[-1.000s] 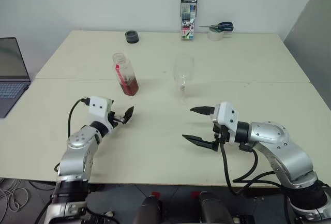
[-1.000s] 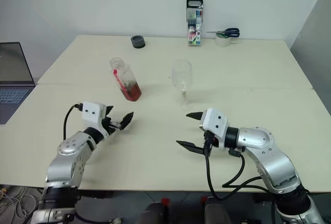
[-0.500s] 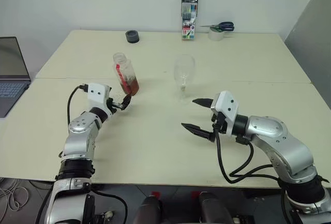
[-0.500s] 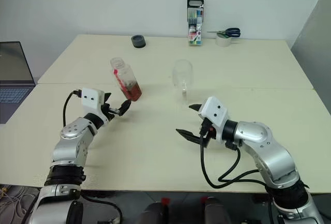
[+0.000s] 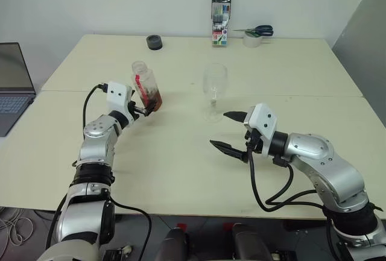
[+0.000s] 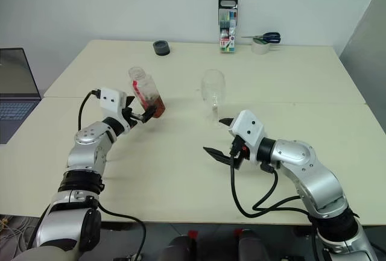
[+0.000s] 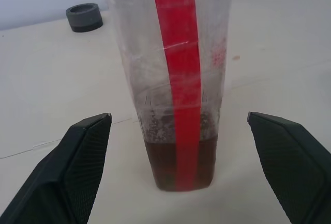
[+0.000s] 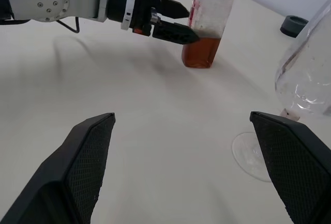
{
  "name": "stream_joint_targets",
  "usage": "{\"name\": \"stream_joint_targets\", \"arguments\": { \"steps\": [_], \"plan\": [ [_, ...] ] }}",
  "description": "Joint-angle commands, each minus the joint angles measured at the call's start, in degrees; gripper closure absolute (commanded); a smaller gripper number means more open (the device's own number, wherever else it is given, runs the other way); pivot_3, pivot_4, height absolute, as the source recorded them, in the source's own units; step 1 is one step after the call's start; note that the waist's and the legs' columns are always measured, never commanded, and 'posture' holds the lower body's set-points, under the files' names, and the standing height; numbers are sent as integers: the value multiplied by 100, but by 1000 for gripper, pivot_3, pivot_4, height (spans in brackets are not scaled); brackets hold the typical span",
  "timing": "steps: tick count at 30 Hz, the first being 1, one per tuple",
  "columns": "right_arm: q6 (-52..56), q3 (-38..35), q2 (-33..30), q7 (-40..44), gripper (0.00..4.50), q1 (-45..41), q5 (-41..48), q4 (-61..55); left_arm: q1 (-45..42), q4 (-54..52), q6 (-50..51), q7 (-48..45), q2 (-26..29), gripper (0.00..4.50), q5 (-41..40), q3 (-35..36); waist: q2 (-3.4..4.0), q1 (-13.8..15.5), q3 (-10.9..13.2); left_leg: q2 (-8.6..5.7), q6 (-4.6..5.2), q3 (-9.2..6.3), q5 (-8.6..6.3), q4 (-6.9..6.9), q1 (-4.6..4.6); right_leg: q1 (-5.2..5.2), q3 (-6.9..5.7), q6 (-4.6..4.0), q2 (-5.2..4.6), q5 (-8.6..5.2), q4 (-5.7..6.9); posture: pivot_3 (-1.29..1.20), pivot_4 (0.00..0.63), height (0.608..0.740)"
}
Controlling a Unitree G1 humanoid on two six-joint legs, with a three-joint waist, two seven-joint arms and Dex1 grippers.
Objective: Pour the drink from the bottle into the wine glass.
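Left pincer (image 5: 146, 111) wide, flanking the bottle (image 5: 146, 86), ungripped. Right pincer (image 5: 228, 132) wide beside empty wine glass (image 5: 214, 89). Grasp, pour outstanding.

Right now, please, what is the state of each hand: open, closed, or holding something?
Left hand: open, its fingers on either side of the bottle, holding nothing yet.
Right hand: open and empty, near the wine glass.

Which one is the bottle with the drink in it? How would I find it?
Look at the big cream table, on the robot's left side. The bottle stands just past the left gripper; it is clear, with a red strip and dark reddish drink at the bottom.
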Motion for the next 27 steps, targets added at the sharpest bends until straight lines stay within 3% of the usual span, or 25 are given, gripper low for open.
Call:
{"name": "stream_joint_targets", "arguments": {
  "steps": [1,11,20,27],
  "plan": [
    [-101,-23,12,-38,37,-134,-5,-230,-436,305,-211,-74,89,0,108,-54,-1,1,1,-1,0,0,0,0,-1,0,-2,0,0,0,0,0,150,740],
    [-59,-33,67,-158,37,-179,18,-288,-1361,1520,-521,-130,-2,0,191,-46,-2,-28,1,-1,-2,2,1,0,-4,-3,-4,0,1,0,1,0,150,740],
    [-21,-68,47,-269,0,-176,-29,-369,-1608,2007,-645,-242,-161,2588,192,-84,-4,-77,2,-3,-4,0,2,0,-6,-3,-6,0,1,0,2,0,150,740],
    [99,-533,223,-615,0,-227,243,-578,-1455,841,-827,-355,-385,2693,581,-654,-7,-30,3,-10,-6,-7,3,5,-13,-3,-5,0,-3,0,2,0,150,740]
  ]
}}
